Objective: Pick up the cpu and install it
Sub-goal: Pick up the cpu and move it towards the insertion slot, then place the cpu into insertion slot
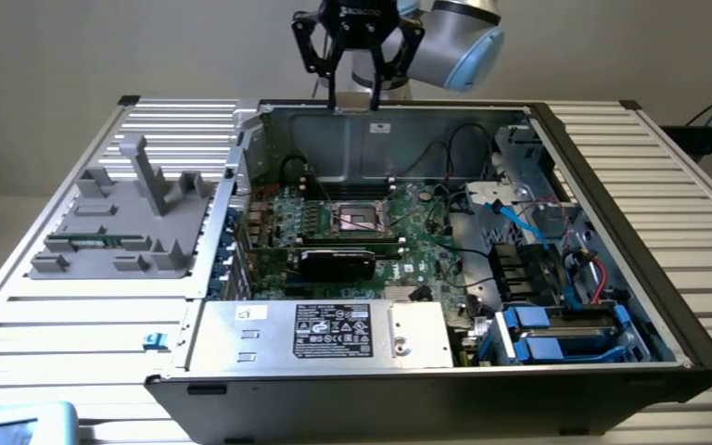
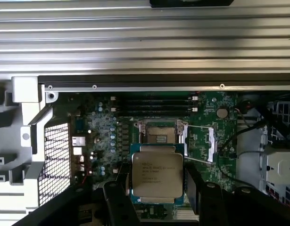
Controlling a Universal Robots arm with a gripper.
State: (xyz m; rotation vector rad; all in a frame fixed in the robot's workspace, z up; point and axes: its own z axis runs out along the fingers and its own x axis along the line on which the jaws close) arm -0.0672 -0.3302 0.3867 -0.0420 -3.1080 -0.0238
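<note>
The end effector (image 2: pixel 157 195) is partly closed on the cpu (image 2: pixel 157 175), with one dark finger (image 2: pixel 117 200) against each of two opposite edges, so the chip sits flat between them with its silvery, printed top facing the wrist camera. In the exterior view the end effector (image 1: pixel 355 104) hangs at the upper middle of the frame, above the rear wall of the open computer case (image 1: pixel 603 185) and well clear of the boards inside. In the wrist view, the socket (image 2: pixel 156 132) lies open on the green motherboard (image 2: pixel 206 113) just past the chip, with its metal frame lifted. In the exterior view the socket (image 1: pixel 359 218) sits near the middle of the frame, with a power supply (image 1: pixel 319 334) below it. The case rests on a slatted table (image 1: pixel 59 315), and a grey plastic holder (image 1: pixel 121 232) stands at the left of the frame.
</note>
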